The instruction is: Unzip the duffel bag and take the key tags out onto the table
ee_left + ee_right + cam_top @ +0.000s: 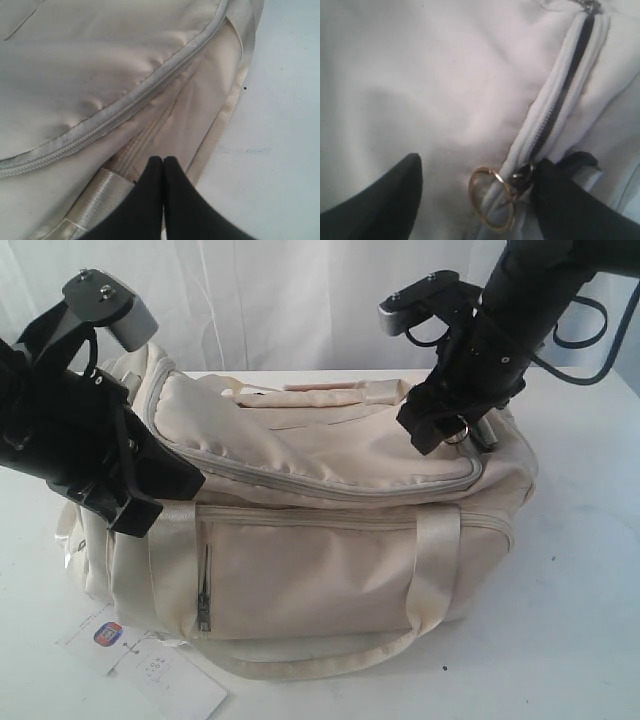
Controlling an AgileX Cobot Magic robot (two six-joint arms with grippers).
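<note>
Bag [330, 455] one; zipper ring [472, 195] one

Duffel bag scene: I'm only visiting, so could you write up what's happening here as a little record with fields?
Bag: cream duffel bag on the white table
Top zipper: closed along the front; short dark gap open by the ring pull
Left gripper: shut, at the bag's left end
Right gripper: open, straddling the ring pull
Key tags: not visible
Also on table: paper hang-tag
</note>
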